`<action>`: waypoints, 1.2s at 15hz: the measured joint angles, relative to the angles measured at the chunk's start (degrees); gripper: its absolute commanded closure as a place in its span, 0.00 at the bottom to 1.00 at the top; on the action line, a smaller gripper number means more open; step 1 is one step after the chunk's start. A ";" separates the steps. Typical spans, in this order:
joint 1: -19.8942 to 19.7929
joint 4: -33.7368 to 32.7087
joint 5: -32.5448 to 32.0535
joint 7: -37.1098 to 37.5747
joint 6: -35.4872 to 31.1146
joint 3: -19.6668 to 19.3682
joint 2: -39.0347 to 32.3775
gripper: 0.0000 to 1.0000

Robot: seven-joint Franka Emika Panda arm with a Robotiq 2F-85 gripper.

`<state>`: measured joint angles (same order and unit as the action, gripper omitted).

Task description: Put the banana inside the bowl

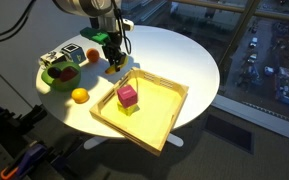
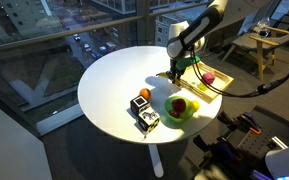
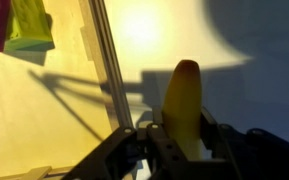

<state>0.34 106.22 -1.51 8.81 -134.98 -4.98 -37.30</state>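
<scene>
My gripper (image 3: 183, 128) is shut on the yellow banana (image 3: 184, 95), with a finger on each side of it. In both exterior views the gripper (image 1: 114, 52) (image 2: 177, 66) points down and holds the banana (image 1: 115, 69) low over the white table, just beside the wooden tray's rim. The green bowl (image 1: 50, 81) (image 2: 174, 118) stands apart from the gripper near the table's edge and has a red fruit in it. The banana does not touch the table.
The square wooden tray (image 1: 162, 128) (image 3: 102, 60) holds a pink block (image 1: 128, 94) on a yellow-green block (image 3: 29, 30). An orange fruit (image 1: 79, 96) (image 2: 144, 93) lies by the bowl. A black and white object (image 2: 145, 115) sits near the table's edge.
</scene>
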 measured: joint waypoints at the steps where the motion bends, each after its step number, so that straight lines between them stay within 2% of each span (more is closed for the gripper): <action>1: 0.27 0.13 -0.09 0.38 0.34 -0.23 0.60 0.87; 9: 0.78 2.92 -0.26 3.87 1.82 -1.74 6.16 0.87; 18: 0.78 11.09 -0.86 5.26 2.14 -3.06 14.47 0.87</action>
<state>1.12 117.31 -2.37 14.06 -132.84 -8.04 -22.82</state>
